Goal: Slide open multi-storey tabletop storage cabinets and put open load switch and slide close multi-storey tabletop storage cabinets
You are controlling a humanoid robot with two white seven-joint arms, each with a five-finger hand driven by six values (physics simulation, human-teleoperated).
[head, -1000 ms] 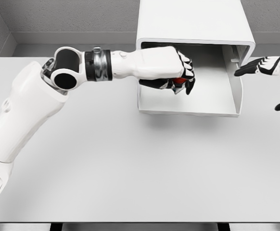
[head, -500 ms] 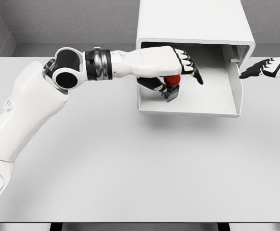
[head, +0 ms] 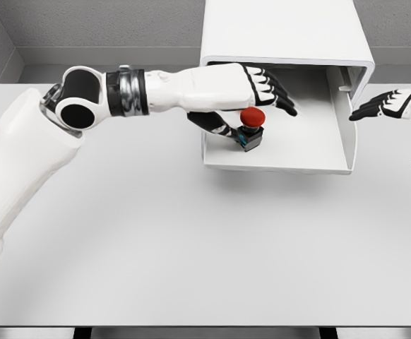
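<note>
My left robot hand [head: 251, 88] has released; fingers apart. Switch [head: 251, 127] sits in open drawer [head: 311, 152]; closing remains.

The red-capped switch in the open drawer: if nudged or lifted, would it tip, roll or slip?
The switch looks rigid. Its wide red cap above a small dark base suggests it may tip. It probably won't roll while upright. The left robot hand has opened above it.
</note>
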